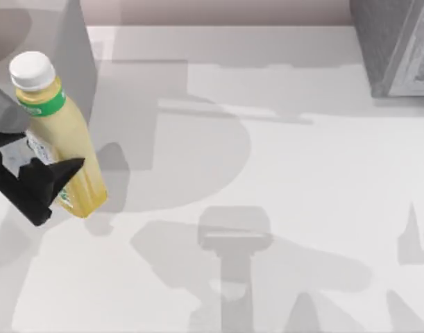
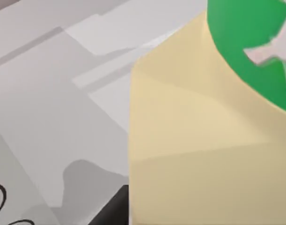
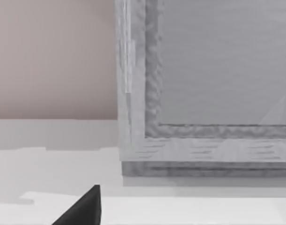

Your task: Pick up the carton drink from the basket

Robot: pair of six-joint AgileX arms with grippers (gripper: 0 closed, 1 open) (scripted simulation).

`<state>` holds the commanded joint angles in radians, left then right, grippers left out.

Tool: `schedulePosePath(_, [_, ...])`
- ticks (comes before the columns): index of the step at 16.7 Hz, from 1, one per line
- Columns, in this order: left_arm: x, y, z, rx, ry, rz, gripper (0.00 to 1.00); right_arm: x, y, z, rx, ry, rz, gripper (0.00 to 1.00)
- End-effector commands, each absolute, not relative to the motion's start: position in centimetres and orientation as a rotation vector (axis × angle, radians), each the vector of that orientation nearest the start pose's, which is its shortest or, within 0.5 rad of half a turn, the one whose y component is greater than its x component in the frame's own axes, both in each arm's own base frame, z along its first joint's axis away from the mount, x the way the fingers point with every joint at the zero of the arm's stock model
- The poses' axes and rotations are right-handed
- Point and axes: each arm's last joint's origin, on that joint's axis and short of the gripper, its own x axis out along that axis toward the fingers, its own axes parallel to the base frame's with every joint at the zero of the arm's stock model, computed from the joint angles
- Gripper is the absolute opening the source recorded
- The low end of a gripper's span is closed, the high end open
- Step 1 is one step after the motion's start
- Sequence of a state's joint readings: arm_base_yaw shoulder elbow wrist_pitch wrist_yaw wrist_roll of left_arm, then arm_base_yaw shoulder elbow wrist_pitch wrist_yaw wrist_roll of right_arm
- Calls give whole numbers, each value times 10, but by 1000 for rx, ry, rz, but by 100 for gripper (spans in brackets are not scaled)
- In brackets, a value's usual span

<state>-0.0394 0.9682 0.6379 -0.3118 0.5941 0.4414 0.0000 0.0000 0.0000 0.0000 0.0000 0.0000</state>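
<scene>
Already the bottle [image 1: 57, 139] is off the table [image 1: 281, 173], held at the top view's far left by my left gripper [image 1: 41, 182]. One dark finger [image 1: 59, 172] crosses the front of its lower body just above the base, and the rest of the gripper sits behind it, so the fingers look clamped on it from two sides. That low grip leaves the white cap [image 1: 31, 69] and green band [image 1: 45, 104] free. The bottle leans a little, cap toward the far edge, and its shadow falls apart from it on the table, which I take as a sign that it hangs clear of the surface. The left wrist view looks close on the pale yellow body [image 2: 203, 140] and green band [image 2: 248, 47], fitting a close hold.

A grey boxy thing [image 1: 395, 45] stands at the far right corner; it may be the basket, and the right wrist view faces its wall [image 3: 217, 70]. A dark fingertip [image 3: 84, 208] of my right gripper shows there; I cannot tell if it is apart or together. That arm seems parked. The pick looks essentially done.
</scene>
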Motion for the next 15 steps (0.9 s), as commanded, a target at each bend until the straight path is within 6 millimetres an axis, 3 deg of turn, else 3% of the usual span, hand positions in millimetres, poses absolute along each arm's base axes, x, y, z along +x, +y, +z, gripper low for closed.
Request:
schedulePosePath(3, [214, -27, 239, 225, 503, -786, 0, 106, -1, 160, 0, 0, 0, 100])
schedulePosePath(9, [215, -26, 238, 223, 508, -784, 0, 106, -1, 160, 0, 0, 0, 100])
schedulePosePath(15, [229, -39, 213, 221, 521, -796, 0, 106, -1, 160, 0, 0, 0, 100])
